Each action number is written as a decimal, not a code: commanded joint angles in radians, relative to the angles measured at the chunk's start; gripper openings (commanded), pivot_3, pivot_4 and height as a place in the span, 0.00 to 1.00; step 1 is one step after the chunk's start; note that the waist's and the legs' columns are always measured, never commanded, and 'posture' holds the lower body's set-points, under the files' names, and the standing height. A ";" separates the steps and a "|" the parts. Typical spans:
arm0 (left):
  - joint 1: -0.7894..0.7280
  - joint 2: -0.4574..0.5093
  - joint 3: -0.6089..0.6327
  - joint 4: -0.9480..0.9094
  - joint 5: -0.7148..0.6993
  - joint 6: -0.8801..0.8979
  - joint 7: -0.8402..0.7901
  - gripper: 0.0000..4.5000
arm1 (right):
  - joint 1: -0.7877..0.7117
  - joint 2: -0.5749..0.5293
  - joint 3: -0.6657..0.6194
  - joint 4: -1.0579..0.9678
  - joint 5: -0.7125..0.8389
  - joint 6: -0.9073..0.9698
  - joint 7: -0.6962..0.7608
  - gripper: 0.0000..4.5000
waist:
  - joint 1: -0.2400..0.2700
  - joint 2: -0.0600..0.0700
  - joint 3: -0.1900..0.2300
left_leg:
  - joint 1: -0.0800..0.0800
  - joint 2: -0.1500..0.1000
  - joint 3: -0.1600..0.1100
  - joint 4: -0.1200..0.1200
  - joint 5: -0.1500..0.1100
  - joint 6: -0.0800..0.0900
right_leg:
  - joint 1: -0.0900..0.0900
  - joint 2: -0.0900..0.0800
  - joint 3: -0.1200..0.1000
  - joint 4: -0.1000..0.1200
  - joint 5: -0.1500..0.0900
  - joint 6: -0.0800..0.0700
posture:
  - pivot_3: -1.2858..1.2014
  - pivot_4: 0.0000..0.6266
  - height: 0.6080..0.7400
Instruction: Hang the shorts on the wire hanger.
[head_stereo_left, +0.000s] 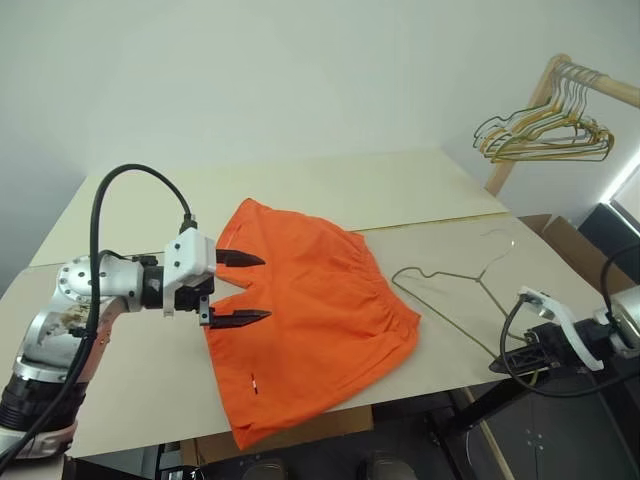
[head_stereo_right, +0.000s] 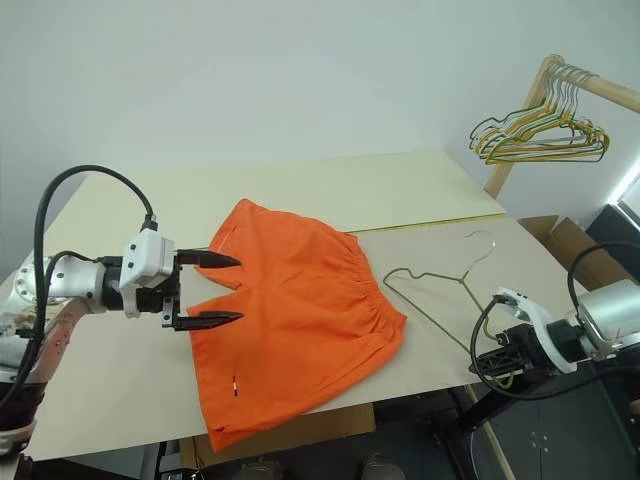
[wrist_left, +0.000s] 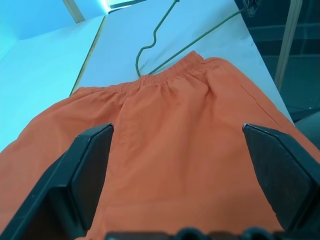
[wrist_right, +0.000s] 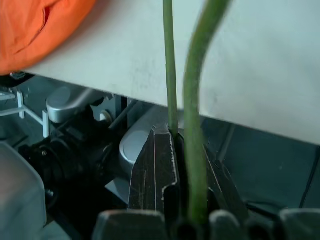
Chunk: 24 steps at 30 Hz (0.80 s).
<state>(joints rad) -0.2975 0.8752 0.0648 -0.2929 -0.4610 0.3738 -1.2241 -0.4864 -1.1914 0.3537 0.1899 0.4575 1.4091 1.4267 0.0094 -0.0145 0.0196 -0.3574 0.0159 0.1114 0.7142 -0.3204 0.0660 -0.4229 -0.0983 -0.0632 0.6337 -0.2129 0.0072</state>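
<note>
Right now the bright orange cloth shorts (head_stereo_left: 305, 310) lie flat on the pale cream table (head_stereo_left: 130, 370), with one leg hanging over the near edge (a tiny white tag sits close to that hem). The left gripper (head_stereo_left: 240, 289) hovers over the leg end of the shorts with its two black fingers spread wide apart, and nothing is between them. The thin green wire hanger (head_stereo_left: 455, 290) lies on the table just beside the stretchy waistband, its hook pointing away. The right gripper (head_stereo_right: 497, 362) waits off the table's right edge with its fingers squeezed tight on the hanger's lower corner. Gold and green hangers (head_stereo_left: 545, 135) hang bunched on a wooden rail (head_stereo_left: 590, 80) far behind.
</note>
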 joint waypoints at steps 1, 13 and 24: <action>-0.001 0.021 0.039 -0.036 -0.023 0.002 0.008 1.00 | -0.024 -0.039 0.021 -0.003 0.031 -0.054 0.081 0.00 | 0.002 0.000 0.000 | 0.000 0.000 0.000 0.000 0.000 0.000 | 0.000 0.000 0.000 0.000 0.000 0.000 | 0.54 0.00 1.00; 0.050 0.035 0.046 -0.065 -0.036 -0.009 0.004 1.00 | 0.110 -0.208 -0.015 -0.246 0.203 -0.097 0.183 0.00 | 0.017 0.003 0.002 | -0.001 0.001 -0.001 0.000 -0.002 -0.002 | -0.001 -0.001 -0.001 -0.002 0.000 0.000 | 0.55 0.00 1.00; 0.049 0.042 0.032 -0.060 -0.018 -0.035 -0.018 1.00 | -0.034 -0.048 0.034 -0.085 0.190 -0.029 0.098 0.00 | 0.027 0.005 0.003 | -0.001 0.001 0.000 0.000 -0.002 -0.002 | -0.001 0.000 0.000 -0.003 0.001 0.000 | 0.56 0.00 1.00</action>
<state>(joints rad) -0.2344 0.9039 0.0844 -0.3382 -0.4755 0.3538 -1.2379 -0.5118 -1.2289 0.3836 0.1354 0.6317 1.3778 1.4973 0.0362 -0.0099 0.0223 -0.3588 0.0167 0.1110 0.7142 -0.3224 0.0631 -0.4241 -0.0980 -0.0638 0.6308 -0.2126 0.0074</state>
